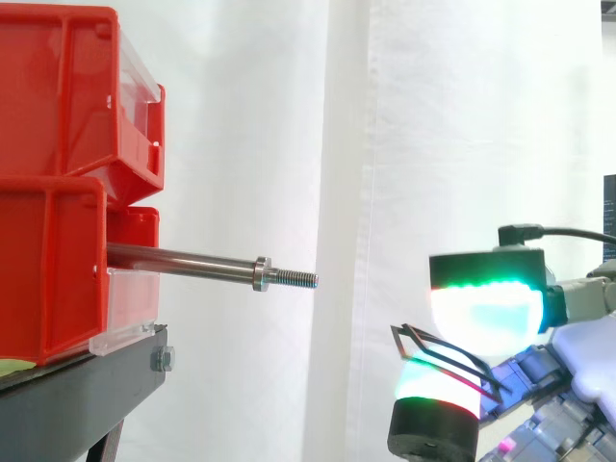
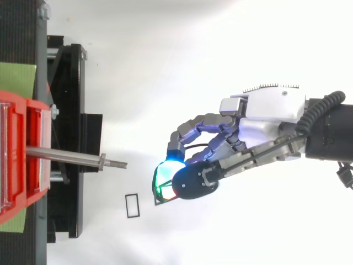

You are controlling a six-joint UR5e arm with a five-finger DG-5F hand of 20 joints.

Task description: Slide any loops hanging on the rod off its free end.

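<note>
Red bins (image 1: pixel 58 192) sit on a black stand (image 1: pixel 87 395) at the left. The steel rod (image 1: pixel 183 259) juts level from them and is bare up to its threaded free end. In the top view, a small rectangular loop (image 2: pixel 127 206) lies on the white surface (image 2: pixel 138 243) just past that end. Well right of the rod, the robot hand (image 2: pixel 242 138) pinches a second thin wire loop (image 1: pixel 452 353) between glowing pads (image 1: pixel 481 313).

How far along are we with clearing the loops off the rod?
Done: the rod looks bare, and one black loop lies off it. In hand: the hand pinches a second loop clear of the free end. Left: seemingly only letting go.
</note>
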